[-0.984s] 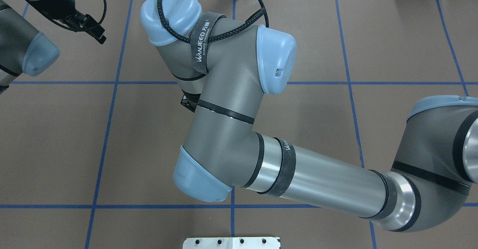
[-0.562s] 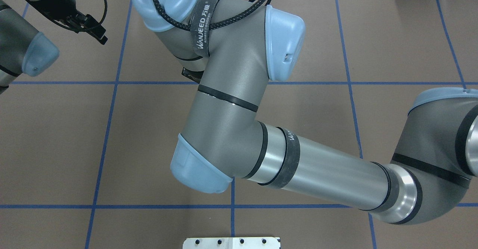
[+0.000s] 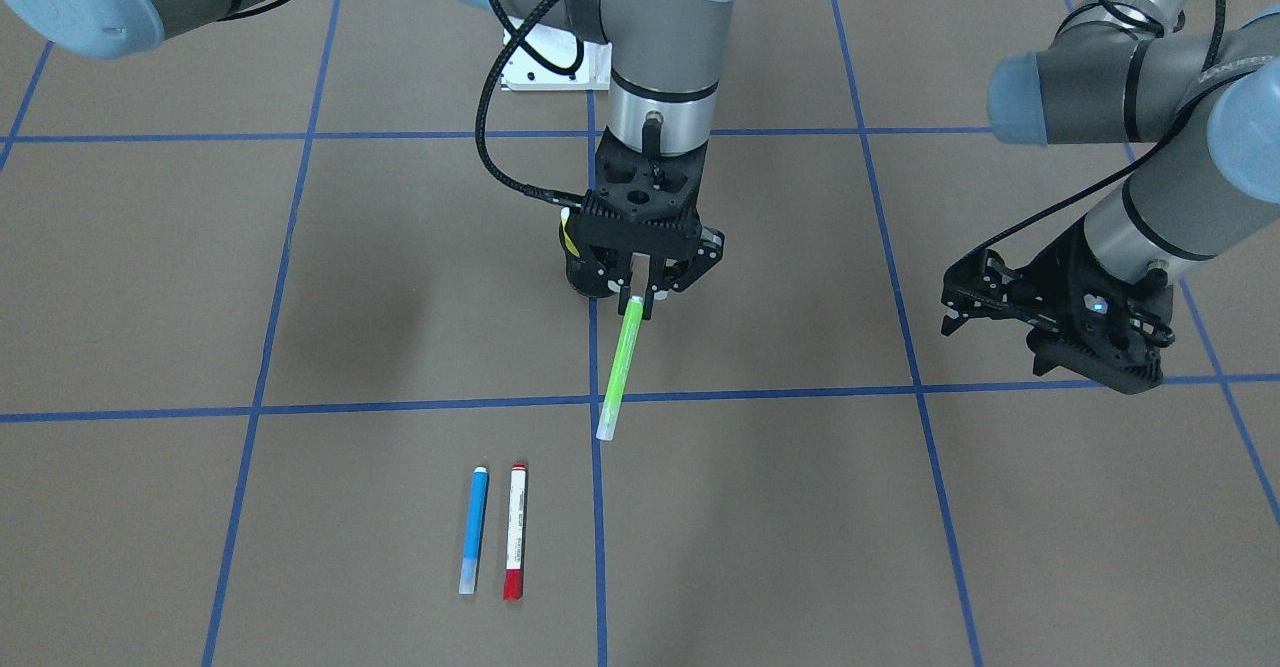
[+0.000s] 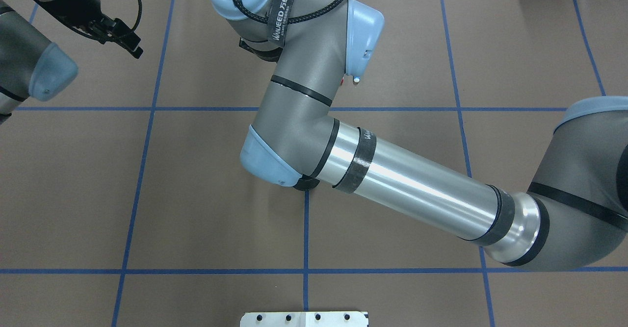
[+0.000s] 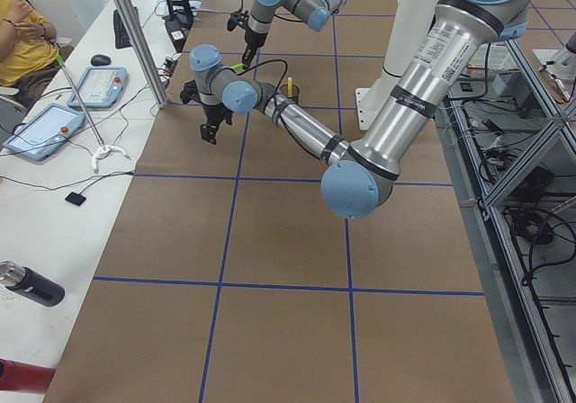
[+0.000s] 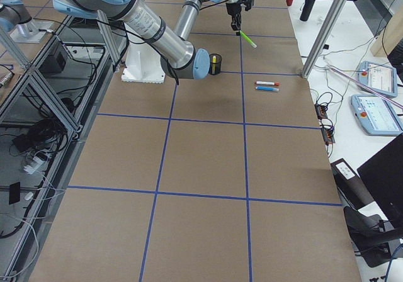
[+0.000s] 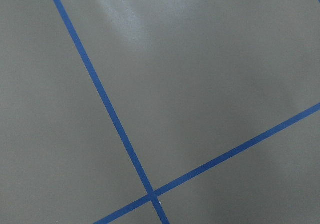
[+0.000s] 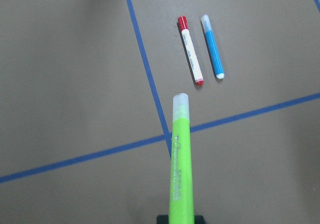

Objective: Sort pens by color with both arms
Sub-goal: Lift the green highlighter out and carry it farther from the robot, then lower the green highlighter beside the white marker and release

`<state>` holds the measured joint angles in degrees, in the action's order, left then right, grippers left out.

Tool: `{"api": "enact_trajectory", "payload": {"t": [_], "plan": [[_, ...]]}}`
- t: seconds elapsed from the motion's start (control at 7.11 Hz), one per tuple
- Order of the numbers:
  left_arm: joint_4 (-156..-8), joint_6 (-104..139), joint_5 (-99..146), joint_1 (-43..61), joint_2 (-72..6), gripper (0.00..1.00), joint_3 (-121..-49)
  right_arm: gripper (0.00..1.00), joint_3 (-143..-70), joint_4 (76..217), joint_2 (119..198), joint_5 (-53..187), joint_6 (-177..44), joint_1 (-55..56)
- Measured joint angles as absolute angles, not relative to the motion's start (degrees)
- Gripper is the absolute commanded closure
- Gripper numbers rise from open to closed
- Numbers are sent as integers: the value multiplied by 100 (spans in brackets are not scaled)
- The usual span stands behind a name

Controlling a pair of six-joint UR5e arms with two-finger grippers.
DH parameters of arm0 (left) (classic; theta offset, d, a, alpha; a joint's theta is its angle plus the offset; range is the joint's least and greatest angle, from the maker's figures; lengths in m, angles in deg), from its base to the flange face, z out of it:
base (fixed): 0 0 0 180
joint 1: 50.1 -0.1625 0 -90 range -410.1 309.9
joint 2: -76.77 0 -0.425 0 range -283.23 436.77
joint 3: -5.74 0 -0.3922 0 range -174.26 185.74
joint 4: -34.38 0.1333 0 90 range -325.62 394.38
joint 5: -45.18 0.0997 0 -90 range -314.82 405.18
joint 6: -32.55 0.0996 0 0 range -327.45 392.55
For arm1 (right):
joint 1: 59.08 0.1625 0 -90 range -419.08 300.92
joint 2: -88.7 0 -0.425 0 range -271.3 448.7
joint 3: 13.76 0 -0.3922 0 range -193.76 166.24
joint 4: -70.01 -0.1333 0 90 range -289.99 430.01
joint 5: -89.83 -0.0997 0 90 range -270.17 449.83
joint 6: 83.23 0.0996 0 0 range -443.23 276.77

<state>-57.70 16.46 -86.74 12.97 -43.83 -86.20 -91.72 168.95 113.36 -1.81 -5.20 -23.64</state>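
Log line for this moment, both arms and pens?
right gripper: shut on green pen, pen tilted | left gripper: open, empty | blue pen and red pen: lying side by side on table

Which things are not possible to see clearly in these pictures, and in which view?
Overhead view: the right arm covers the green pen; of the red pen and blue pen only tips show.
Front-facing view: the right gripper hides most of the yellow pen and black cup.
Print on the red pen: too small to read.
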Motion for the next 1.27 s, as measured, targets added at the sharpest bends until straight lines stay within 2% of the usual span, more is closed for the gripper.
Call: {"api": "enact_trajectory", "payload": {"t": [0.42, 0.7, 0.84, 0.98, 1.12, 1.27], "plan": [[-5756, 1640, -8675, 1283, -4417, 1, -8624, 100, -8172, 15550, 11494, 450, -884, -2309], [-5759, 1568, -8675, 1273, -4444, 1, -8627, 98, -7758, 14623, 11782, 584, -1093, -2307], [-5757, 1546, -8675, 1270, -4463, 1, -8626, 91, -7584, 14202, 11896, 599, -1126, -2317], [-5756, 1537, -8675, 1264, -4472, 1, -8623, 77, -7461, 13857, 12009, 602, -1185, -2336], [-5757, 1532, -8675, 1260, -4475, 1, -8621, 55, -7409, 13672, 12103, 601, -1326, -2354], [-5760, 1530, -8675, 1258, -4477, 1, -8617, 42, -7386, 13523, 12180, 599, -1486, -2370]]}}
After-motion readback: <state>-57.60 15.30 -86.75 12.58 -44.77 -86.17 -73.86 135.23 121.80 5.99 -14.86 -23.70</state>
